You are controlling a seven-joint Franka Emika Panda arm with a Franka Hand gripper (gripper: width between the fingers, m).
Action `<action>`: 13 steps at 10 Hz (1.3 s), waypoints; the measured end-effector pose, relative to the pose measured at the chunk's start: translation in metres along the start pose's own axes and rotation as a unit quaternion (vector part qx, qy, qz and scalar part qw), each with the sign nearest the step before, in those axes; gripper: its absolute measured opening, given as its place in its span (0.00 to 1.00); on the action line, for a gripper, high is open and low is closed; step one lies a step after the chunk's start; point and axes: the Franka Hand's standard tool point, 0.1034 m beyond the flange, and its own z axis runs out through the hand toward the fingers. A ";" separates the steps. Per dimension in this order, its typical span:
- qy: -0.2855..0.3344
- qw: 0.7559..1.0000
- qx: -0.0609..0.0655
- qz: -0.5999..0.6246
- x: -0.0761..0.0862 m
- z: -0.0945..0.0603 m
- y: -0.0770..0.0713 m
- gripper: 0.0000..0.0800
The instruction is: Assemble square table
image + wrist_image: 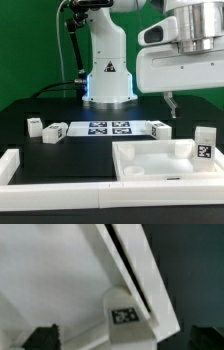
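Observation:
The square table's top (152, 160) is a white slab with a raised rim, lying at the front of the exterior view's right. Short white tagged leg posts lie around it: two (34, 125) (53, 131) on the left, one (160, 127) behind the slab; one (204, 142) stands at its right edge. My gripper (171, 103) hangs above the slab's back right. In the wrist view the gripper (125, 339) is open. Its dark fingertips (42, 336) stand wide on either side of a tagged leg post (124, 308) beside the slab's rim (135, 263). Nothing is held.
The marker board (105, 128) lies flat between the legs, in front of the robot's base (108, 85). A long low white border wall (20, 165) runs along the front left. The table surface is black.

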 end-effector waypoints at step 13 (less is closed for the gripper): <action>-0.084 0.923 -0.058 -0.370 -0.087 0.030 0.045 0.81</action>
